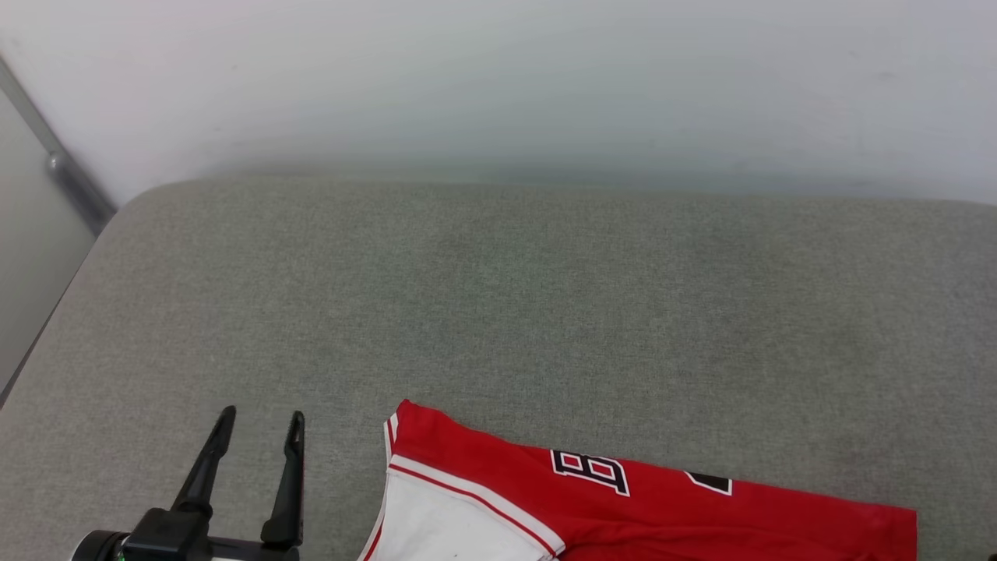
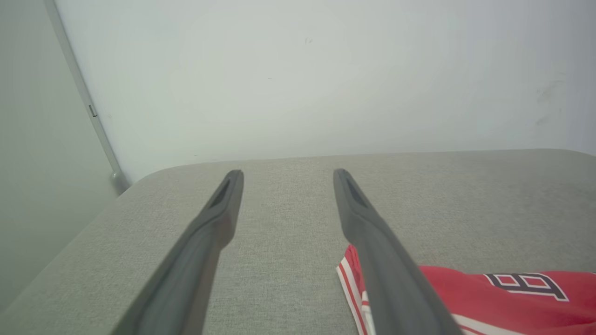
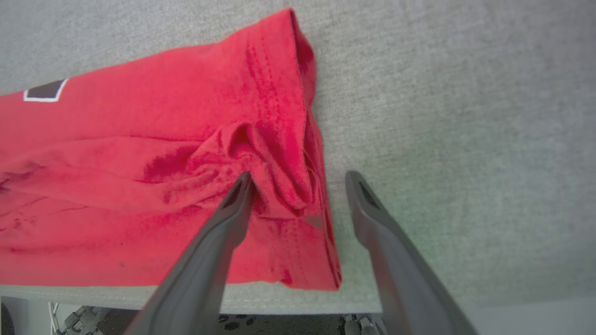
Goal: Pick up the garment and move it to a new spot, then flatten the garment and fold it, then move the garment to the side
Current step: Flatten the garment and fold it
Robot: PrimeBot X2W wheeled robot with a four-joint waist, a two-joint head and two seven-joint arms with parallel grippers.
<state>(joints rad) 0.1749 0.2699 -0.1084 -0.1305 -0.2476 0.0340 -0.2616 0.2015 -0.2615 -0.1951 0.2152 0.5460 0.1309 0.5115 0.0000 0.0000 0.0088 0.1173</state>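
At the lower left of the head view, your left tool (image 1: 262,414) hangs over the grey fabric-covered tabletop (image 1: 545,296) with its two dark fingers spread wide and nothing between them. Its wrist view agrees: the left tool (image 2: 288,173) points toward the white wall (image 2: 298,83), fingers well parted over grey cloth, gripping nothing. Just to its right lies the garment (image 1: 662,514), apart from the fingers, with a strip of tabletop between them.

Your right tool (image 3: 299,174) likewise has its fingers spread wide. In its wrist view one finger lies over the red fabric beside a bunched fold, the other lies over the tabletop, and the stitched hem (image 3: 305,107) of the garment (image 3: 139,153) runs between them. You cannot tell from this view whether either fingertip touches the cloth, and nothing is pinched.

The garment stretches along the near edge of the tabletop, at the bottom of the head view, right of centre. Its white sleeve (image 1: 444,522), with red-and-white stripe trim, is at the end nearest the left tool. The black-and-white number print (image 1: 590,470) faces up on the red body. That body is wrinkled near the right tool and flatter further along. Beyond the garment the tabletop runs back to the wall, where a grey metal bar (image 1: 70,179) slants along the left corner.
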